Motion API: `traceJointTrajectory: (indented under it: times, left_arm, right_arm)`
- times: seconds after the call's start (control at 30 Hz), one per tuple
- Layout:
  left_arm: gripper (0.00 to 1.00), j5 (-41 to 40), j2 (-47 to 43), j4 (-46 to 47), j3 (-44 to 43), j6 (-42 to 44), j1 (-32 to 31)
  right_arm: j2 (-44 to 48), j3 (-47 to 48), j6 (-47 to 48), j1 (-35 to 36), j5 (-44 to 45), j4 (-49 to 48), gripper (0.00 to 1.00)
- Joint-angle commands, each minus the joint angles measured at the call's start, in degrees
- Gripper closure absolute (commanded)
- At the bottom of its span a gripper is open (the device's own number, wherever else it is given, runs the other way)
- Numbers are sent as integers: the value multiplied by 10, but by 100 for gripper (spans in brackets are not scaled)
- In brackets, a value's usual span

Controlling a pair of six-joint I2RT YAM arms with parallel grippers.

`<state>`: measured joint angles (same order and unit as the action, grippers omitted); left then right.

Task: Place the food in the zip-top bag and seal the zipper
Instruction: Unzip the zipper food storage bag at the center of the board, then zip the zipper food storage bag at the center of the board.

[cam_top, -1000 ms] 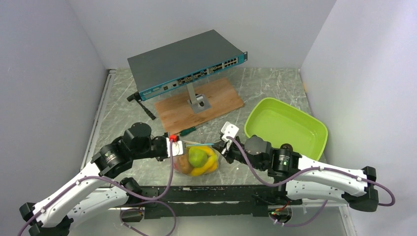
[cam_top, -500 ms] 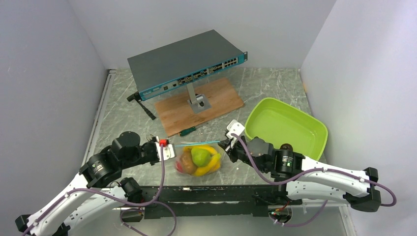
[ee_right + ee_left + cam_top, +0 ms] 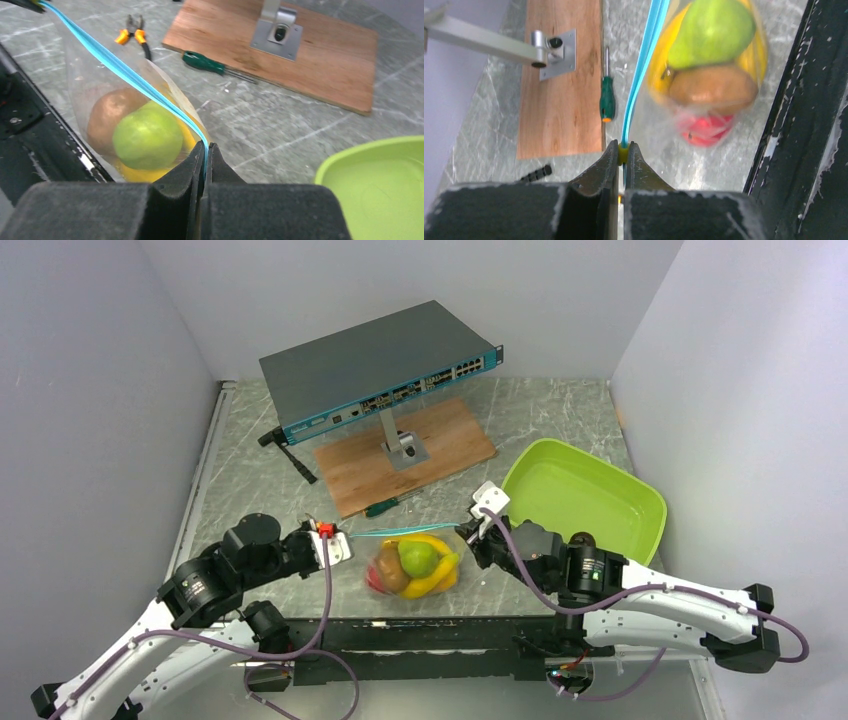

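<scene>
The clear zip-top bag (image 3: 415,565) hangs between my two grippers near the table's front edge. It holds a green pear (image 3: 418,557), a yellow banana (image 3: 432,583), a brown round fruit (image 3: 392,575) and a red piece (image 3: 374,581). The teal zipper (image 3: 400,532) runs taut along its top. My left gripper (image 3: 350,542) is shut on the zipper's left end, on a small yellow slider (image 3: 623,152). My right gripper (image 3: 468,537) is shut on the zipper's right end (image 3: 205,147). The right wrist view shows the pear (image 3: 147,137) and brown fruit (image 3: 107,115) through the plastic.
A lime-green tray (image 3: 640,502) lies at the right, close behind my right arm. A network switch (image 3: 380,365) stands on a post over a wood board (image 3: 450,445) at the back. A green screwdriver (image 3: 383,506) and orange-handled pliers (image 3: 135,30) lie behind the bag.
My left gripper has slid left along the zipper, away from the bag. My right gripper and the bag have shifted right and slightly back. The zipper now stretches straight.
</scene>
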<state>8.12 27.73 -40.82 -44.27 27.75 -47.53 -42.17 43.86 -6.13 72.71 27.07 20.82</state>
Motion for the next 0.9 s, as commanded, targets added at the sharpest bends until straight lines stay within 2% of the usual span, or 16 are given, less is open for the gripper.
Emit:
traceJointTrajectory:
  times: [0.0, 0.13, 0.2, 0.23, 0.3, 0.37, 0.47, 0.6, 0.67, 0.77, 0.87]
  left_arm:
    - [98, -79, -12, -84, 0, -7, 11]
    - [95, -79, -30, -76, 1, -13, 11]
    - [90, -79, -35, -57, -1, -14, 11]
    - [84, -79, -34, -47, -3, -15, 11]
    - [63, -73, -31, -32, -14, -26, 11]
    - [48, -74, -39, 0, -14, -47, 10]
    - [18, -79, -74, 84, 16, -124, 10]
    - [20, -136, -148, 240, 102, -265, 11]
    - [24, -142, -180, 304, 154, -317, 10]
    - [22, -163, -215, 340, 209, -345, 10]
    - [13, -141, -240, 359, 240, -335, 10]
  right_arm:
    - [28, 16, -6, -8, 98, 49, 100]
    - [37, 14, -8, -8, 93, 53, 100]
    - [40, 13, 2, -9, 78, 40, 100]
    - [39, 14, 5, -8, 70, 36, 100]
    - [32, 18, 10, -9, 48, 34, 100]
    - [30, 17, 16, -8, 12, 30, 100]
    - [40, 10, 17, -8, -14, 19, 100]
    - [63, 1, 10, -8, -16, 8, 100]
    - [69, 0, 12, -8, -12, 7, 100]
    - [70, 10, 10, -8, 0, 24, 100]
    - [74, 13, 8, -8, 14, 36, 100]
